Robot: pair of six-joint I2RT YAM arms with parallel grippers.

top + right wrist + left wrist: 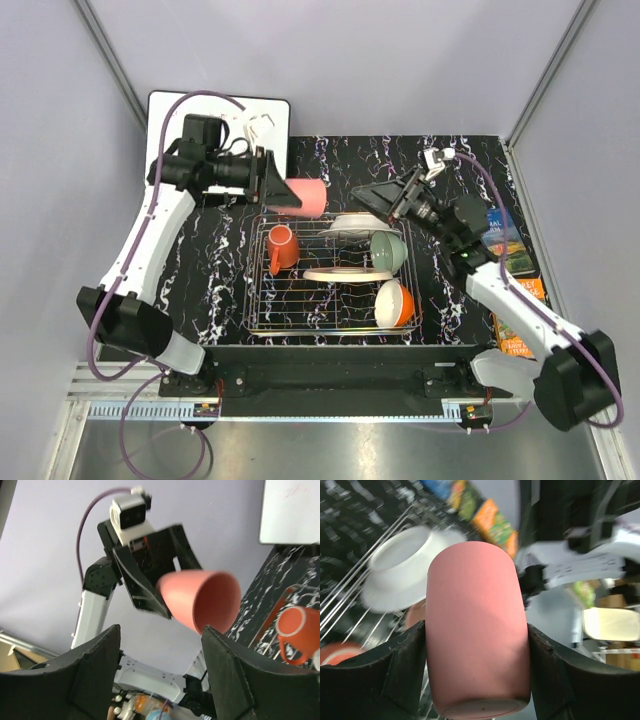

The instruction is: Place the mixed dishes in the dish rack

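The pink cup hangs on its side above the table, just behind the dish rack, with my left gripper shut on it. In the left wrist view both fingers press the sides of the pink cup. My right gripper stands open a short way right of the cup's mouth, apart from it. The right wrist view shows nothing between that gripper's fingers, with the cup beyond them. In the rack are an orange mug, a pale green bowl, an orange bowl, a white plate and a pale dish.
A whiteboard lies at the back left, behind my left arm. Colourful books lie along the table's right edge under my right arm. Metal frame posts rise at both back corners.
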